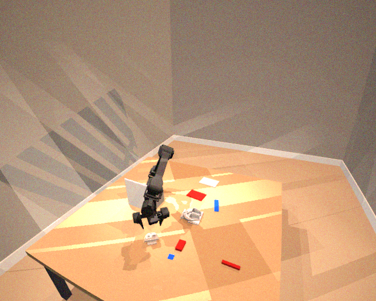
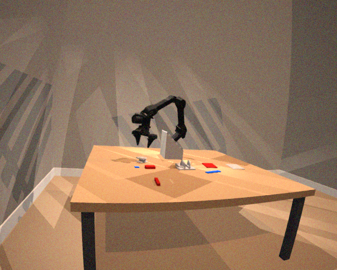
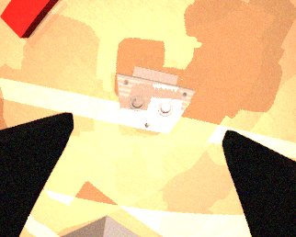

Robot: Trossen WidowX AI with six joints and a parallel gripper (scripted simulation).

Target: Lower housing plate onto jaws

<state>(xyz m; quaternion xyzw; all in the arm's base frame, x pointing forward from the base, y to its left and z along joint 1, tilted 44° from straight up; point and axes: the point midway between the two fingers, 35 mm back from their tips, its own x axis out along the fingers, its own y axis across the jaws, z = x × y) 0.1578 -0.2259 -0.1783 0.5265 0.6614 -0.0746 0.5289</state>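
The housing plate (image 1: 151,237) (image 2: 141,159) (image 3: 153,94), small, white and tapered, with two round holes and smaller ones, lies on the table, raised a little on a part beneath it. My gripper (image 1: 152,226) (image 2: 143,145) (image 3: 150,129) is wide open and empty, pointing down above the plate. In the wrist view the plate lies between and slightly beyond the fingertips. The white base (image 1: 197,223) (image 2: 185,168) stands apart from it, with the grey-white jaws (image 1: 195,214) (image 2: 183,163) on top. The pins and jaw stubs are too small to make out.
A white upright panel (image 1: 135,192) (image 2: 171,148) stands by the arm. A red block (image 1: 180,245) (image 2: 149,167) (image 3: 28,14) and blue square (image 1: 170,256) (image 2: 136,167) lie near the plate. A red bar (image 1: 230,264) (image 2: 157,181), blue bar (image 1: 216,205) (image 2: 212,171), red tile (image 1: 196,195) (image 2: 209,165) and white tile (image 1: 209,181) (image 2: 235,166) lie farther off.
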